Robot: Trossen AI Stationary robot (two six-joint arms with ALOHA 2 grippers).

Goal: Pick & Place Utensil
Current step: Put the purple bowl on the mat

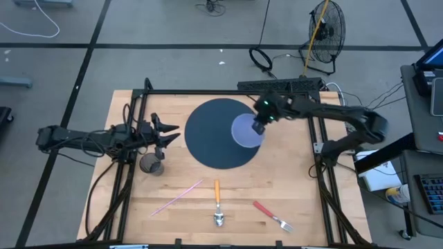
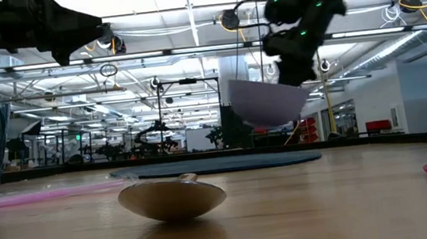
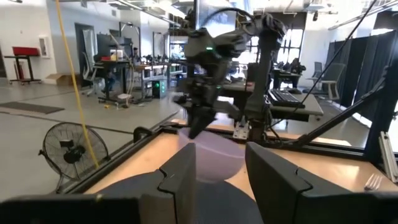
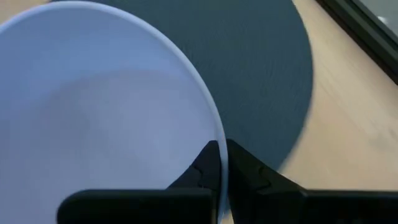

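Observation:
A lavender bowl [image 1: 243, 131] hangs in the air over the dark round mat [image 1: 211, 138]; my right gripper [image 1: 257, 126] is shut on it. In the low view the bowl [image 2: 264, 105] is clear of the mat [image 2: 218, 165]. Near the table's near edge lie an orange-handled spoon [image 1: 217, 203], a red-handled fork [image 1: 272, 214] and a thin pink stick [image 1: 176, 196]. My left gripper [image 1: 173, 135] hovers open at the mat's left side, touching nothing; its fingers frame the bowl [image 3: 208, 158] in the left wrist view. My right gripper pinches the bowl's rim [image 4: 219, 134] on the side toward the table's right, one finger inside the bowl and one outside. The fingers [image 4: 245, 165] come from above and the right, slanting down. The bowl is lifted clear above the mat, slightly tilted, hanging below the fingers.
A grey cup [image 1: 152, 164] stands on the table just near of the left gripper. Black frame rails [image 1: 131, 173] run along the left and right sides of the wooden table [image 1: 291, 180]. Bare wood lies between the mat and the utensils.

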